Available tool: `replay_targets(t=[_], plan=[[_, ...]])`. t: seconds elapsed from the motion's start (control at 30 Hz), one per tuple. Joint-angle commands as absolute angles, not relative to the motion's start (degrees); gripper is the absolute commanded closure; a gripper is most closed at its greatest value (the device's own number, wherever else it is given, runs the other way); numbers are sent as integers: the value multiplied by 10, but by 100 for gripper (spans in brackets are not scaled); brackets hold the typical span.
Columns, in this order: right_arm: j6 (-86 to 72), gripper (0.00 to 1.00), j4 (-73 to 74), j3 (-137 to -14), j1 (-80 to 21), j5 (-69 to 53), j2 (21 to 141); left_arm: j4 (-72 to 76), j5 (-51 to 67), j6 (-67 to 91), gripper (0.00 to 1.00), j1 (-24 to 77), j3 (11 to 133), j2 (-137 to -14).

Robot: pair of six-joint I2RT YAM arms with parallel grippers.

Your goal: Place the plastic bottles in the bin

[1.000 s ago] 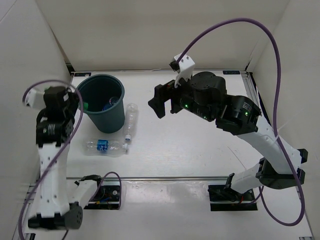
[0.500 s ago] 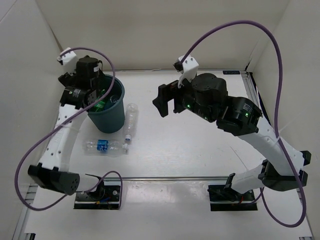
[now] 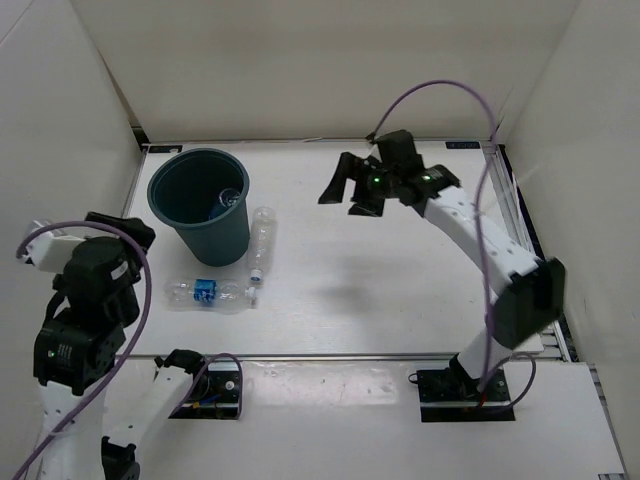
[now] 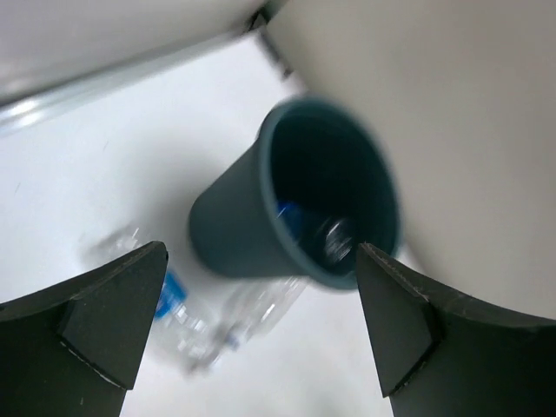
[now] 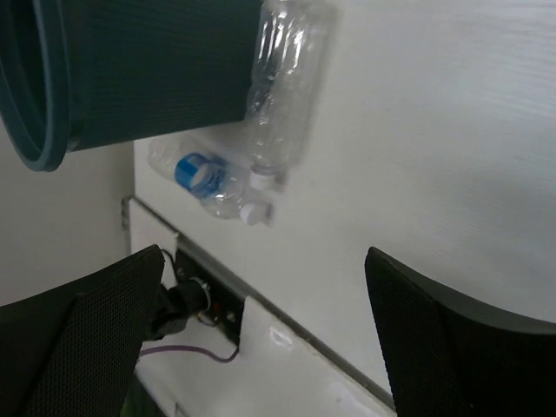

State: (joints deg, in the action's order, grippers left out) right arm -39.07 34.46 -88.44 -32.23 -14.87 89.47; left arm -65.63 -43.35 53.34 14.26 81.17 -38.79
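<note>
Your left hand [image 4: 261, 291] and right hand [image 5: 261, 287] are spread wide, empty; a clear bottle [image 3: 262, 238] and a blue-labelled bottle [image 3: 210, 293] lie on the worktop [image 3: 380, 285] beside the bin [image 3: 216, 240].

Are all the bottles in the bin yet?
No: a clear unlabelled bottle and a blue-labelled bottle lie on the table beside the bin.

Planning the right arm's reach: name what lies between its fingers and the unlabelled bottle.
Only bare table separates the right gripper from the unlabelled bottle, as the top view shows.
</note>
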Motion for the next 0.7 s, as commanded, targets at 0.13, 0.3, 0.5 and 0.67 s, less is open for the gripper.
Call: replay_targets(t=[0.13, 0.3, 0.5, 0.67], plan=[[-429, 0, 224, -1012, -357, -390, 1153, -797, -346, 617, 0, 139, 758, -377], [-475, 0, 183, -1060, -367, -420, 1251, -817, -341, 623, 0, 134, 758, -359], [-507, 0, 136, -1128, -384, -451, 1362, -817, -289, 631, 0, 134, 734, -340], [-546, 0, 113, -1179, -395, -456, 1440, -817, -250, 614, 0, 134, 722, -334]])
